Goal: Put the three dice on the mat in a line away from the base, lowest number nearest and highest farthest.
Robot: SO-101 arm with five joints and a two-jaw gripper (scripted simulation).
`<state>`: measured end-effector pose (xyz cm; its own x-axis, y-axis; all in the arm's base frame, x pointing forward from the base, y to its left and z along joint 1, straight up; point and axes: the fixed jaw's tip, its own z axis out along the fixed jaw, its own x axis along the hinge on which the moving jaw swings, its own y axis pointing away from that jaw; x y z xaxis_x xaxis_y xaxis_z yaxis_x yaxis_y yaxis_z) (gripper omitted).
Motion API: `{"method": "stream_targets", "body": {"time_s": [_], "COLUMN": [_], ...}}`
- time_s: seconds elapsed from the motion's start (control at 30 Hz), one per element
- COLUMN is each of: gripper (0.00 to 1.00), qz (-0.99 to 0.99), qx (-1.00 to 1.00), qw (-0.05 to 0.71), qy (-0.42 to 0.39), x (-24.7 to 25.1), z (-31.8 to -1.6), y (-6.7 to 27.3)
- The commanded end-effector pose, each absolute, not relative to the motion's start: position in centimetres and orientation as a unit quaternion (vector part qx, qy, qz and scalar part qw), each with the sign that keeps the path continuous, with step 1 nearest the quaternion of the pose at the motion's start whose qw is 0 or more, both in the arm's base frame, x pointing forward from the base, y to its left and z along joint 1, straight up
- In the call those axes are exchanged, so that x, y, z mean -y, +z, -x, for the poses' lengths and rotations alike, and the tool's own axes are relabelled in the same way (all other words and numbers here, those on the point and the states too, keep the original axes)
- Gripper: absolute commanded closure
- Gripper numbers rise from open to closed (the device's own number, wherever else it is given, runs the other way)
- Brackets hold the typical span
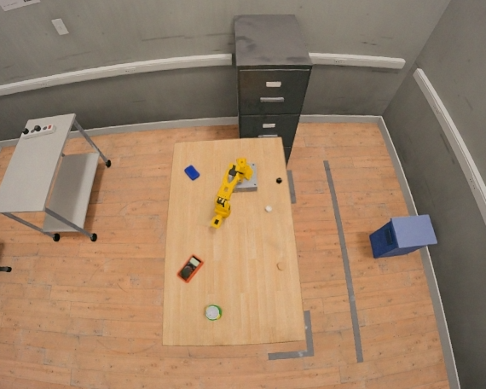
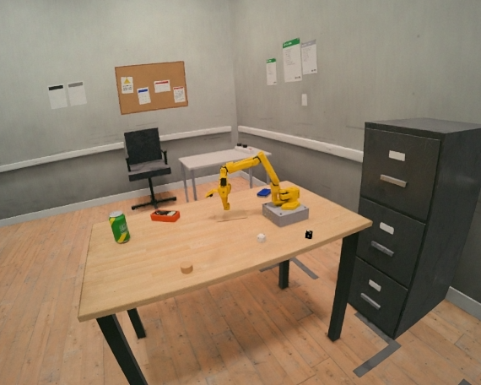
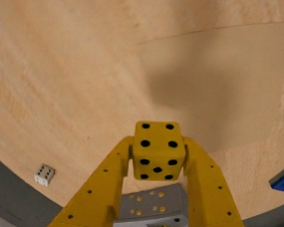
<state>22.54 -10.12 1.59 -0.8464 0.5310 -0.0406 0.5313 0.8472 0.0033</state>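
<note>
My gripper (image 1: 216, 222) (image 2: 225, 205) (image 3: 157, 151) is shut on a yellow die (image 3: 157, 149) with black pips and holds it above the table. A thin tan mat (image 2: 237, 218) (image 3: 249, 56), barely distinct from the wood, lies under and just beyond it. A white die (image 1: 269, 208) (image 2: 261, 237) (image 3: 45, 175) sits on the bare table to the right of the arm. A black die (image 1: 278, 180) (image 2: 308, 234) sits near the table's right edge beside the grey base (image 1: 249, 184) (image 2: 285, 214).
A blue object (image 1: 192, 172) (image 2: 263, 192) (image 3: 283, 177) lies left of the base. An orange meter (image 1: 190, 268) (image 2: 164, 215), a green can (image 1: 213, 312) (image 2: 119, 227) and a wooden puck (image 1: 280, 265) (image 2: 186, 267) stand farther out on the table.
</note>
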Motion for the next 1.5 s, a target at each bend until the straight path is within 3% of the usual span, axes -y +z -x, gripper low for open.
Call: {"method": "stream_targets", "body": {"time_s": [0.0,0.57,1.47], "gripper": [1.00,1.00,1.00], "qz": [-0.307,-0.399,-0.409], "qx": [-0.951,-0.917,-0.912], "qw": [0.013,0.021,0.022], "qy": [-0.003,-0.007,-0.007], "x": [12.7,18.4,18.9], "z": [-23.3,-21.8,-21.4], "y": [1.6,0.3,0.1]}}
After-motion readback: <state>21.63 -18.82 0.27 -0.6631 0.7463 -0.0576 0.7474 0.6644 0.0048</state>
